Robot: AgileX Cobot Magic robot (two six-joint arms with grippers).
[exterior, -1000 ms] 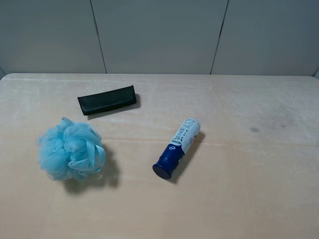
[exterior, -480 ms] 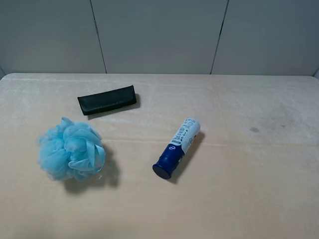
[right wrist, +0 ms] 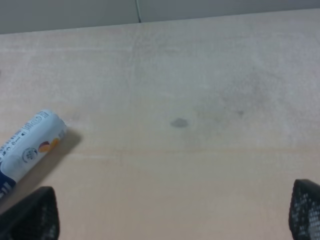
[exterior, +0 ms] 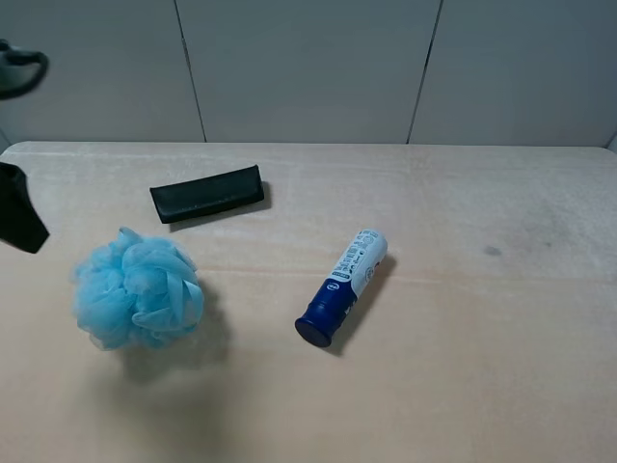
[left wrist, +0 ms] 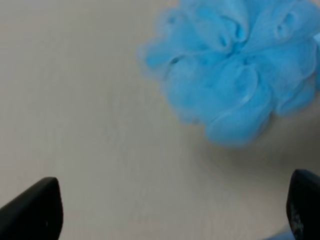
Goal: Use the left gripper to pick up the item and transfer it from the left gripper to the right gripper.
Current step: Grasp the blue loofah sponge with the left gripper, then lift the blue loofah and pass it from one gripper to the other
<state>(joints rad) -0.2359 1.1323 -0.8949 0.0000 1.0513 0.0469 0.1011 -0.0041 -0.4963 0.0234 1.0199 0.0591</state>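
The item, a fluffy light blue mesh pouf (exterior: 138, 292), lies on the left part of the table. It also shows in the left wrist view (left wrist: 232, 67). A black part of my left arm (exterior: 19, 214) shows at the left edge, to the left of the pouf and apart from it. My left gripper (left wrist: 170, 215) is open and empty, with the pouf ahead of its fingertips (left wrist: 35, 210). My right gripper (right wrist: 172, 215) is open and empty over bare table; it is out of the exterior view.
A black flat case (exterior: 206, 193) lies behind the pouf. A blue-and-white tube (exterior: 342, 285) lies near the middle of the table and also shows in the right wrist view (right wrist: 25, 147). A grey panelled wall (exterior: 308, 68) stands behind the table's far edge.
My left arm has come into the exterior view at the left edge. The pouf, the case and the tube have not moved.
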